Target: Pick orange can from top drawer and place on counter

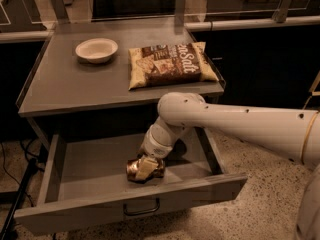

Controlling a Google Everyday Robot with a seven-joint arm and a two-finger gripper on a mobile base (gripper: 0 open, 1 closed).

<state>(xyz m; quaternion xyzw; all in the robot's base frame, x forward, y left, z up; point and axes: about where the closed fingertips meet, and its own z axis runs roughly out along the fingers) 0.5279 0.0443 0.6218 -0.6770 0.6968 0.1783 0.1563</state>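
Camera view looks down from the front on a flat grey metal counter (65, 86) with a wide, shallow grey metal top drawer (75, 164) pulled out below its front edge. A thick white robot arm (240, 124) comes in from the right side, bends over the drawer's right half and points down into it. At its end the two-finger gripper (145, 169) sits low in the drawer, near the middle of the front panel. It is still closing around a small, shiny, dented orange can (133, 168) of gold-and-brown metal. One pale finger (144, 167) is close to the can's front face, and the other is hidden behind the can. The can lies on the drawer floor, just behind the front panel and slightly right of the dark wire handle (142, 209) fixed at that panel's centre. On the counter, a shallow white round bowl (96, 49) stands towards the back left corner. A large yellow-brown snack bag (171, 64) lies flat along the right half, its right end close to the right edge. Dark cabinets (260, 59) stand behind and to the right of the counter, and a speckled floor (270, 204) shows beside the drawer's front right corner.
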